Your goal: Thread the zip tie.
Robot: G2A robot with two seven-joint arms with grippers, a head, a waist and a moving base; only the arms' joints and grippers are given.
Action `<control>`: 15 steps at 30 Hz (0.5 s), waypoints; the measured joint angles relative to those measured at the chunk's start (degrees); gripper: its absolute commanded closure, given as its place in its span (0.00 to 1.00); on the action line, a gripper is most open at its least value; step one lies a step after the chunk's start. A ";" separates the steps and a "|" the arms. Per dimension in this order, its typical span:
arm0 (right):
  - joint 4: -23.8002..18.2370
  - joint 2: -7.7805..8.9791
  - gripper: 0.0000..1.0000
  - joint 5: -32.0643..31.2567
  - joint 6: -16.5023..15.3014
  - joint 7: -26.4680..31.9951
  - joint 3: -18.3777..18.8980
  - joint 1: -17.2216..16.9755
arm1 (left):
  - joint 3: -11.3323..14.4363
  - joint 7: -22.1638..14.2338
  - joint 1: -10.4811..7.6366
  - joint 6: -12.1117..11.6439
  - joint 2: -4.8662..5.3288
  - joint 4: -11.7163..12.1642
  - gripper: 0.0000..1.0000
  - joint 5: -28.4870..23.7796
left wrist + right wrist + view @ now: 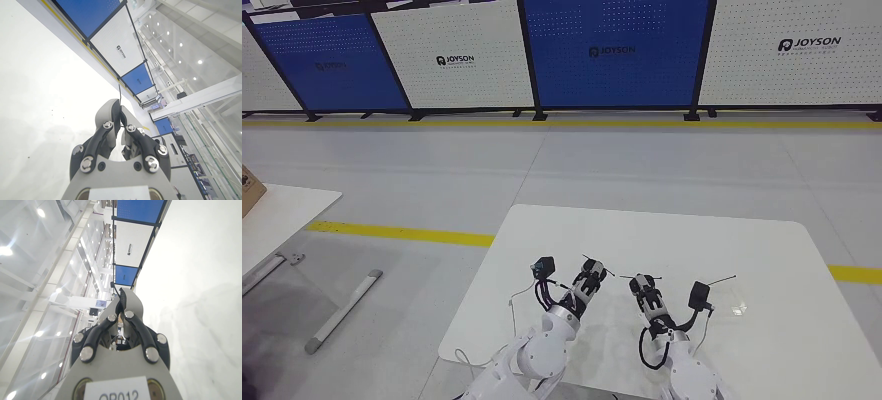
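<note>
The table stands on the floor, with a row of panels well behind its far edge. A floor line runs out from under its left and right edges. A second table stands well off to the left, with a box on it.

Both grippers are over the tabletop near its near edge, the left gripper just left of the right gripper, apart. The zip tie's tail sticks out beyond the left gripper's pinched fingertips, and its head beyond the right's.
</note>
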 measured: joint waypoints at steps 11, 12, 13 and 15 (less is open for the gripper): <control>0.00 0.00 1.00 0.00 0.00 0.00 0.00 0.00 | 0.43 0.75 -0.17 0.23 -0.24 0.56 1.00 0.61; -0.02 0.01 1.00 -0.04 0.00 0.05 0.00 -0.03 | 0.43 0.75 -0.17 0.23 -0.24 0.56 1.00 0.62; -0.11 0.03 1.00 -0.18 -0.04 0.31 -0.02 -0.10 | 0.43 0.75 -0.17 0.23 -0.24 0.56 1.00 0.62; -0.24 0.06 1.00 -0.28 -0.07 0.89 -0.03 -0.13 | 0.43 0.75 -0.17 0.23 -0.24 0.56 1.00 0.62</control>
